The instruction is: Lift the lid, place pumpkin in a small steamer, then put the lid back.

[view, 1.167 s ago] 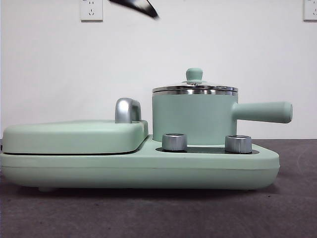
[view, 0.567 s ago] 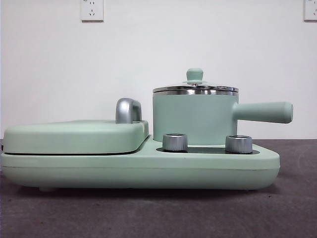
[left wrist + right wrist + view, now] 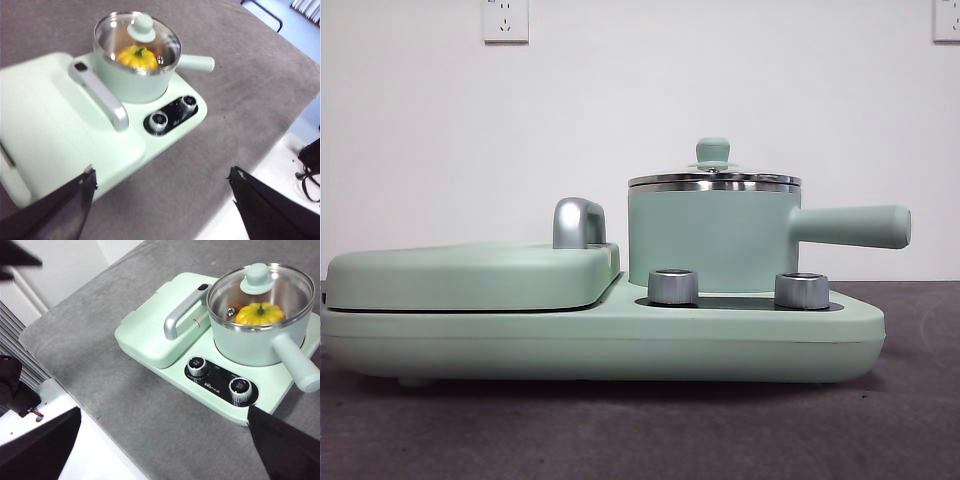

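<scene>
Pumpkin (image 3: 259, 313) sits inside small steamer (image 3: 710, 238), lid (image 3: 713, 170) seated on its rim. Left gripper (image 3: 162, 210) and right gripper (image 3: 165, 450) both wide, empty, high above table (image 3: 100, 365). Task looks done. Risk: a returning arm clipping the knob, unseating lid.

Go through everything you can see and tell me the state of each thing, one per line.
Lid: on the steamer, closed.
Steamer: upright on the cooker base, covered.
Pumpkin: inside the steamer, under the lid.
Griddle cover: shut flat.
Left gripper: jaws open, empty, away from the cooker.
Right gripper: jaws open, empty, away from the cooker.
</scene>
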Controlling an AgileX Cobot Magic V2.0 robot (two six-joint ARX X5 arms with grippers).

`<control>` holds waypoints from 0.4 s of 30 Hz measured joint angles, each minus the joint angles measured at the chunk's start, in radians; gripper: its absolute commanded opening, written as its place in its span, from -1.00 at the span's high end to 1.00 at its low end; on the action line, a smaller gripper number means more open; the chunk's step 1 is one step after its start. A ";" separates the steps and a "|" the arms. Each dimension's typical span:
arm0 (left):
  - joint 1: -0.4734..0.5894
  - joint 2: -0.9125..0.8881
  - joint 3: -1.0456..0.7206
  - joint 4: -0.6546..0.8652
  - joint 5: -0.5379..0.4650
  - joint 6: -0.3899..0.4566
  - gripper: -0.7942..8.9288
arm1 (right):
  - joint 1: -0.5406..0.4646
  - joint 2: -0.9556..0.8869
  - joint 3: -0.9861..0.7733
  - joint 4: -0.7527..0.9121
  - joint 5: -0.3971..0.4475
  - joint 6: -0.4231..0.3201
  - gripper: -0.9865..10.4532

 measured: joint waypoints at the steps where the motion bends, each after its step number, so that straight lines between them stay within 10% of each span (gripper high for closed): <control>1: 0.000 -0.032 -0.041 0.011 0.000 -0.008 -0.02 | 0.000 0.000 0.000 0.004 0.000 -0.001 -0.14; 3: 0.000 -0.097 -0.130 0.028 -0.002 -0.029 0.28 | 0.000 0.000 0.000 0.014 0.000 -0.007 -0.03; 5: 0.000 -0.127 -0.184 0.027 -0.004 -0.046 0.87 | 0.000 0.000 0.000 0.018 0.000 -0.015 0.55; 6: 0.000 -0.139 -0.206 0.024 -0.004 -0.053 0.79 | 0.000 0.000 0.000 0.018 0.000 -0.020 0.87; 12: 0.000 -0.167 -0.232 0.026 -0.004 -0.120 0.82 | 0.000 0.000 0.000 0.018 0.000 -0.028 0.77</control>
